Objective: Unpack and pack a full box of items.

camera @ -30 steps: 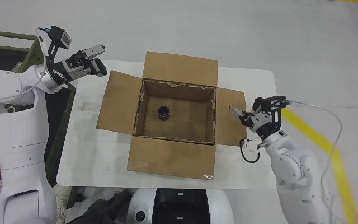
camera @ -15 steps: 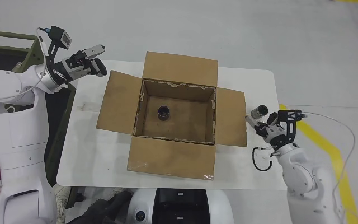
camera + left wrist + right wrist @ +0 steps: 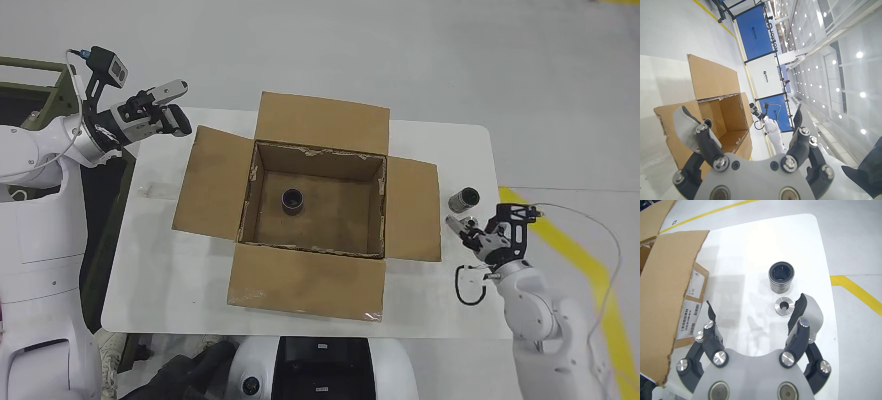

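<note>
A: Entry: steel cylindrical bearing with dark bore. Location?

B: On the white table, right of the open brown cardboard box. The right gripper had come down near it, fingers spread and empty. Likely one more item unpacked.

A: Attitude?

B: Stood on end, long axis vertical, bore facing up. The left gripper was open, holding nothing.

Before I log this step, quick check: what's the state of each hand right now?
Left hand: open, holding nothing.
Right hand: open, holding nothing.
</note>
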